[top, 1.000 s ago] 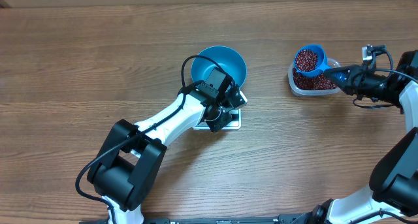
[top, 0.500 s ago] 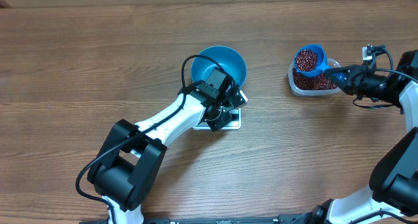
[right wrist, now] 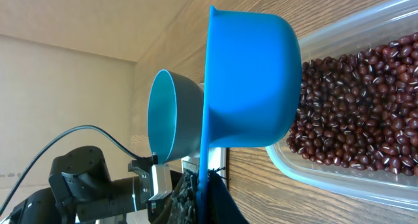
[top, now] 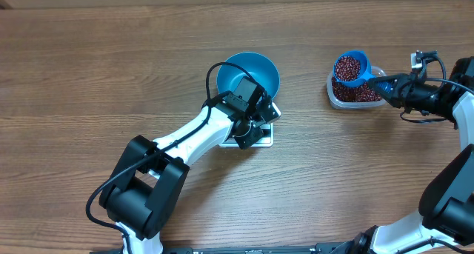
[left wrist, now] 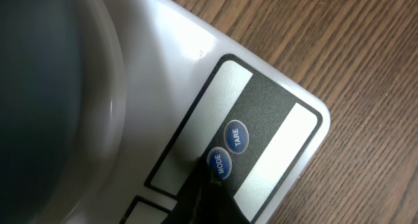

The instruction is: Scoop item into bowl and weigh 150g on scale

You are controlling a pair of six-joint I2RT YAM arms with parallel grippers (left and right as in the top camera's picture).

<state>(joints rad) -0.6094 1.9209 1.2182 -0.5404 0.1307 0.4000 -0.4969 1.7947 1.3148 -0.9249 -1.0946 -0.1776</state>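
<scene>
While my left gripper point(left wrist: 210, 190), clenched shut on nothing, is touching its dark tip to the MODE button point(left wrist: 220, 164) of the scale point(left wrist: 163, 67), the TARE button point(left wrist: 236, 136) is sitting just beside it. Behind these, the bowl point(top: 259, 67) is resting on the scale's platform. Farther off, my right gripper point(top: 390, 86) is grasping the handle of the scoop point(top: 360, 62), which is hovering, heaped with beans point(top: 346, 67), over the tub point(top: 331, 89) that is holding more beans on the wooden table point(top: 111, 76).
</scene>
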